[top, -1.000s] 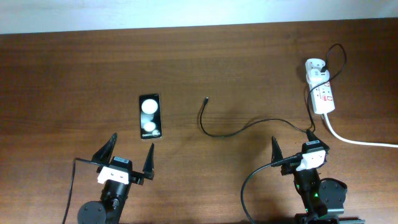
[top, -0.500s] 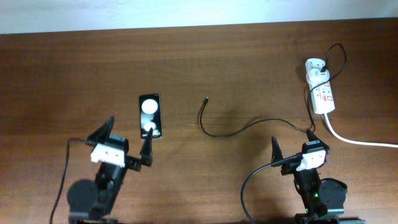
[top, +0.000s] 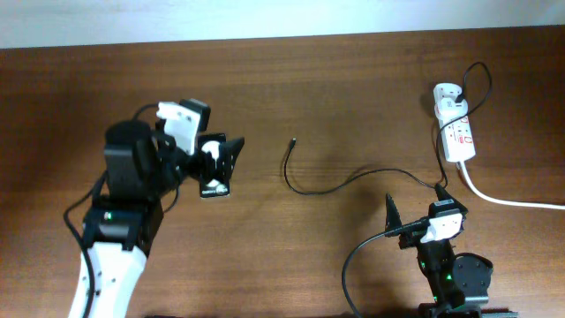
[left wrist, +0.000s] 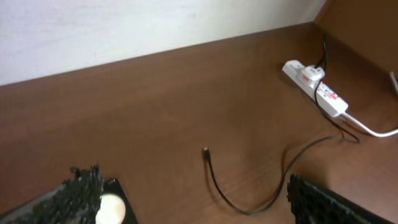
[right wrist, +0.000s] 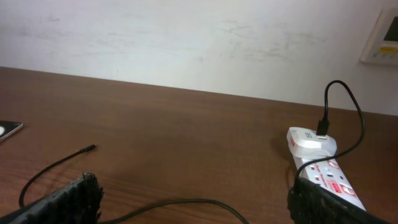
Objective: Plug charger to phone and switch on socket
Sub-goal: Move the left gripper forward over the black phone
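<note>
The phone (top: 216,187) lies flat at the left centre, two white reflections on its screen. My left gripper (top: 205,157) hovers open over its upper part; in the left wrist view the phone (left wrist: 118,188) sits by the left finger of the gripper (left wrist: 193,208). The charger's plug tip (top: 293,140) lies free right of the phone, and its thin black cable (top: 318,191) curves right to the white adapter (top: 448,94) in the socket (top: 460,139). My right gripper (top: 417,205) is open and empty at the front right, near the cable.
The socket's thick white cord (top: 512,201) runs off the right edge. The right wrist view shows the socket (right wrist: 333,180), the adapter (right wrist: 310,140) and the plug tip (right wrist: 91,148). A pale wall borders the table's far edge.
My left arm has risen and swung forward from the front edge to above the phone. The right arm, the cable and the phone have not moved.
</note>
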### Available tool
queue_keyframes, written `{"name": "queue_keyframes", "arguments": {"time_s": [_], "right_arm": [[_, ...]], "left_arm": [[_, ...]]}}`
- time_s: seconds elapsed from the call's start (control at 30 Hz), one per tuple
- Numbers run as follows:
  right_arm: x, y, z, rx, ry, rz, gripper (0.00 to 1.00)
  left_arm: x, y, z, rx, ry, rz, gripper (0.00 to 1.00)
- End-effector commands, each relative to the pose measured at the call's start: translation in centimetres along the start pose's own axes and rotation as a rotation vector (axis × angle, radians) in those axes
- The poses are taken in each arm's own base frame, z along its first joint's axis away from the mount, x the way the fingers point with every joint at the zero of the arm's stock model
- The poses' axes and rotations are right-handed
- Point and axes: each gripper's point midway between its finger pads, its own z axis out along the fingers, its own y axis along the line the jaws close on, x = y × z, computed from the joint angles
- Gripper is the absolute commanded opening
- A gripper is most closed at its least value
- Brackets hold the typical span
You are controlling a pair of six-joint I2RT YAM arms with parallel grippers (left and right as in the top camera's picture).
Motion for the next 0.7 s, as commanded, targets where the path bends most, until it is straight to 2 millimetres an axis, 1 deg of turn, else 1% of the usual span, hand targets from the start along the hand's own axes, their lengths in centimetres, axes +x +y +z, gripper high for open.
{"name": "queue_keyframes", "arguments": {"time_s": [0.0, 0.03, 0.1, 0.17, 0.23, 0.3, 0.5, 0.53, 0.57, 0.63, 0.67], "right_arm": [[0.3, 0.1, 0.0, -0.004, 0.003, -0.002, 0.99], [0.3, 0.1, 0.0, -0.004, 0.003, -0.002, 0.99], [0.3, 0.1, 0.0, -0.004, 0.003, -0.002, 0.99], [0.3, 0.1, 0.0, -0.004, 0.003, -0.002, 0.99], [0.3, 0.1, 0.0, -0.004, 0.003, -0.002, 0.99], [0.3, 0.1, 0.0, -0.004, 0.003, -0.002, 0.99], [0.3, 0.1, 0.0, -0.004, 0.003, -0.002, 0.99], [0.3, 0.1, 0.0, -0.004, 0.003, -0.002, 0.99], [0.3, 0.1, 0.0, -0.004, 0.003, -0.002, 0.99], [0.3, 0.1, 0.0, -0.004, 0.003, -0.002, 0.99], [0.3, 0.1, 0.0, -0.004, 0.003, -0.002, 0.99]], "left_arm": [[-1.2, 0.5, 1.0, 0.018, 0.06, -0.022, 0.99], [-1.0, 0.7, 1.4, 0.02, 0.097, -0.04, 0.99], [0.1, 0.9, 2.1, 0.045, 0.236, -0.038, 0.99], [0.6, 1.0, 2.8, 0.068, 0.316, -0.072, 0.99], [0.3, 0.4, 2.9, 0.109, 0.314, -0.082, 0.99], [0.5, 1.5, 3.0, 0.045, 0.321, -0.068, 0.99], [0.4, 1.7, 3.0, 0.039, 0.318, -0.065, 0.99], [0.2, 2.0, 3.3, 0.024, 0.31, -0.057, 0.99], [0.5, 2.8, 3.5, -0.014, 0.32, -0.071, 0.99], [2.1, 5.0, 3.8, -0.14, 0.381, -0.15, 0.99], [2.8, 5.5, 4.0, -0.165, 0.404, -0.161, 0.99]]}}
